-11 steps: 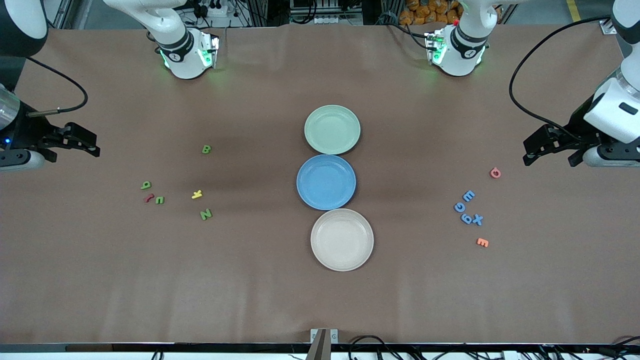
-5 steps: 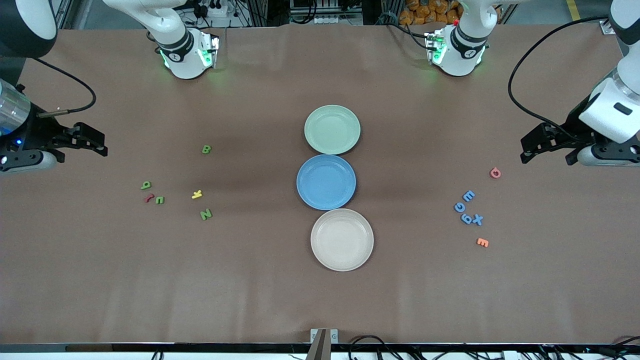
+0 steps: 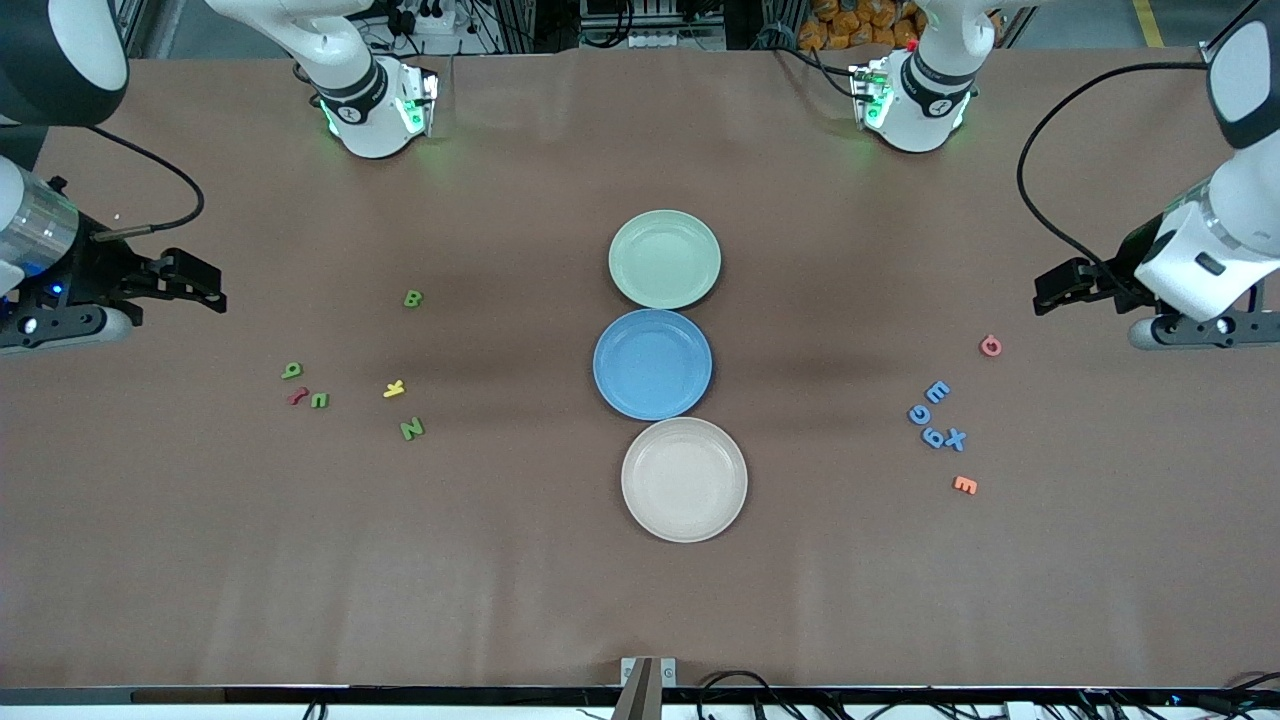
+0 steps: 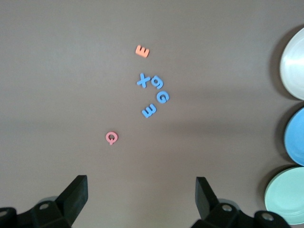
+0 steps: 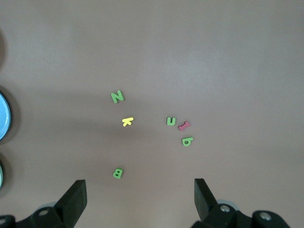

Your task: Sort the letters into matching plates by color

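A brown table (image 3: pixel 560 600) carries three plates in a row at its middle: green plate (image 3: pixel 664 259), blue plate (image 3: pixel 652 364), cream plate (image 3: pixel 684 480) nearest the front camera. Green letters (image 3: pixel 412 429) lie scattered toward the right arm's end, blue letters (image 3: pixel 934 416) clustered toward the left arm's

Two white Franka arms, black at the joints and the jaws, share one counter (image 3: pixel 560 620).
Glossy white shells meet black bands at each joint; the round bases glow green, one carrying a red button. Black cables loop from each forearm to the matte black left gripper (image 3: pixel 1062 287) and right gripper (image 3: pixel 195 282). A small blue light shows on the right arm's wrist.
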